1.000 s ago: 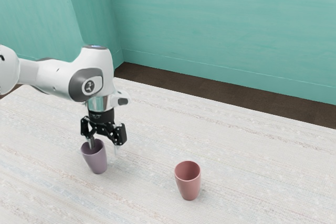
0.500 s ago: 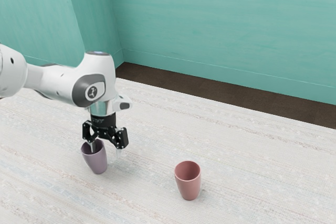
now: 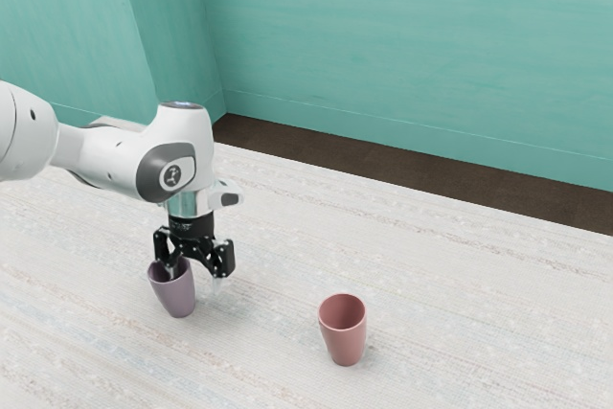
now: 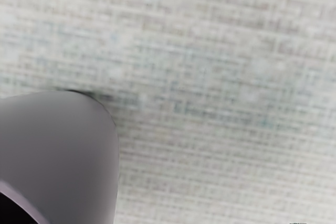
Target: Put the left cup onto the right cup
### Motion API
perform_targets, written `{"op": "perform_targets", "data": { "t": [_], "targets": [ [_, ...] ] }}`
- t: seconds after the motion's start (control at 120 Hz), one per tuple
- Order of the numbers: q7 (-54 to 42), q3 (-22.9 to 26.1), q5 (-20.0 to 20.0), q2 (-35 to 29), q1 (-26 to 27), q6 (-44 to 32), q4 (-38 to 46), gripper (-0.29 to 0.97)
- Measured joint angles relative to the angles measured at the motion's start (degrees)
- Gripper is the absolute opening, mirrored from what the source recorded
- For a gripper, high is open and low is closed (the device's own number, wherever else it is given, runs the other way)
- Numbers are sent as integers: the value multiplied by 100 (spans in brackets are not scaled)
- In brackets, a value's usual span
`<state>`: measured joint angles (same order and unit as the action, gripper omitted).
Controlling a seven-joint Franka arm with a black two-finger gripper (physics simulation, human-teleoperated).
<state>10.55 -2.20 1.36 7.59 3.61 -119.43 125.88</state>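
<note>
Claw (image 3: 194,275) is spread open, 1 finger dipped inside the mauve rounded plastic cup (image 3: 174,294) and the other outside its wall, with nothing clamped yet. Over the last second it has sunk slightly lower over the rim, and the cup has not moved. I judge closing comes next. The dusty pink cup (image 3: 342,328) stands well apart on the pale woven surface (image 3: 450,265), toward the exterior view's right.
</note>
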Motion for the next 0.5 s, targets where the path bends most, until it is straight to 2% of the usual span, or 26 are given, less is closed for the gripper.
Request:
{"op": "perform_targets", "data": {
  "t": [0.125,0.217,0.333,0.5],
  "targets": [
    [51,0,-5,-19,0,-1,-4,21],
    [135,0,-44,-40,6,1,-9,8],
    [231,-3,-82,-57,11,6,-18,-1],
    [349,-3,-123,-92,7,19,-32,-8]
  ]
}}
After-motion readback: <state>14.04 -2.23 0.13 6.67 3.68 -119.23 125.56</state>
